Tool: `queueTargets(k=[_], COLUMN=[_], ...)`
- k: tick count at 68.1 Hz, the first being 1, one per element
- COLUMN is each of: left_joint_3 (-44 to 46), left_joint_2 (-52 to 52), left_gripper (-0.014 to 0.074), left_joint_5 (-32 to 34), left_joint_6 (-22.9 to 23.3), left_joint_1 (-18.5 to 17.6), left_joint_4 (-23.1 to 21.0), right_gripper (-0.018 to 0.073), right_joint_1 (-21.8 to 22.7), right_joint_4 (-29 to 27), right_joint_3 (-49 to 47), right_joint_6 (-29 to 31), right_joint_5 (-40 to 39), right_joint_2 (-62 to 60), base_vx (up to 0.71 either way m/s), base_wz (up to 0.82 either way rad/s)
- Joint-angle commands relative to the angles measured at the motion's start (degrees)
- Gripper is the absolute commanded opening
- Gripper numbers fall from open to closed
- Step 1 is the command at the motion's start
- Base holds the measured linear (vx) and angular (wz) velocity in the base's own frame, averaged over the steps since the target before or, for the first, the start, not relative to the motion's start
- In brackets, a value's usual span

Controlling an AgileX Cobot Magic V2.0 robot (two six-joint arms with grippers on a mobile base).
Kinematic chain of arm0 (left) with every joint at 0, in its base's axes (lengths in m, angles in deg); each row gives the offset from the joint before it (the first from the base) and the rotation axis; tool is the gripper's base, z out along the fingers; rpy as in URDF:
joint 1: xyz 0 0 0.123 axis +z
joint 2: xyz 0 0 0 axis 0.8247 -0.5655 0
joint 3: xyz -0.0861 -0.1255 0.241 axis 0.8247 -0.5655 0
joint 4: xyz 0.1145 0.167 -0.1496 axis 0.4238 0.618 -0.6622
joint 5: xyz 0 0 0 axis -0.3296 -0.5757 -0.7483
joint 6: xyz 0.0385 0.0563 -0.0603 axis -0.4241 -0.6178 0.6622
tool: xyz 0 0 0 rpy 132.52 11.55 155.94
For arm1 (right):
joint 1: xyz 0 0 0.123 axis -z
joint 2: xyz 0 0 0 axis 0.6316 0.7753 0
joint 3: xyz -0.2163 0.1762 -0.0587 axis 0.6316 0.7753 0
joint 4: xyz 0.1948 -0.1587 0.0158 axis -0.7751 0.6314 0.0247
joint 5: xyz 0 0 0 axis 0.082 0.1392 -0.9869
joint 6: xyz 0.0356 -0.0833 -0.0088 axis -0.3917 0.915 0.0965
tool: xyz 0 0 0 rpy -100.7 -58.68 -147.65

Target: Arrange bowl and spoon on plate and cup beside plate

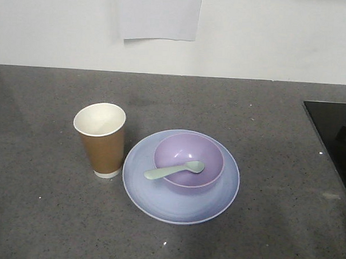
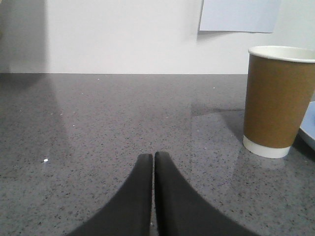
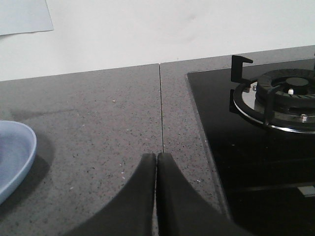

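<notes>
Tabletop setting, three views. The grey stone counter (image 1: 43, 204) carries every item; a black gas hob (image 3: 266, 147) with one visible burner sits ahead and to the right of the right gripper (image 3: 156, 160), well clear of the tableware. One plate (image 1: 159, 192), pale blue-lavender, lies flat as the base of the setting, its rim showing ahead and to the left of the right gripper. One lilac bowl (image 1: 209, 165) sits inside the plate's rim, toward the far side, so the plate bears it. One brown paper cup (image 2: 275, 98) stands upright ahead and to the right of the left gripper (image 2: 153, 160), just beside the plate; whether base and rim touch cannot be told from these views. One mint spoon (image 1: 174, 171) rests with its scoop in the bowl and its handle over the bowl's near-left rim, so the bowl keeps it from sliding off. Both grippers hang low over bare counter, finger pairs pressed together, holding nothing. The arrangement appears complete as asked.
</notes>
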Motion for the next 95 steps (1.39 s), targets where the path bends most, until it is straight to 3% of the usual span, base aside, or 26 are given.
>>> queueTargets(k=[1, 39, 55, 95], left_joint_3=[1.1, 1.1, 1.1, 1.1], left_joint_2=[0.8, 0.8, 0.8, 0.8], left_gripper=[-0.0006, -0.0006, -0.0006, -0.0006], left_joint_5=[4.1, 4.1, 4.1, 4.1], left_joint_6=[0.1, 0.1, 0.1, 0.1], left_joint_1=[-0.3, -0.3, -0.3, -0.3], left_joint_4=[-0.5, -0.5, -0.5, -0.5], right_gripper=[-0.0003, -0.0003, -0.0003, -0.0003], right_joint_1=[0.4, 0.4, 0.4, 0.4], right_joint_4=[3.3, 6.6, 11.2, 10.7], right_joint_3=[1.0, 6.7, 6.7, 6.7], right_joint_6=[0.4, -1.3, -2.8, -2.8], right_joint_5=[-4.9, -1.9, -2.1, -2.3], right_joint_2=[-3.8, -17.9, -17.9, -17.9], base_vx=[0.00, 0.00, 0.00, 0.00], base_wz=[0.00, 0.00, 0.00, 0.00])
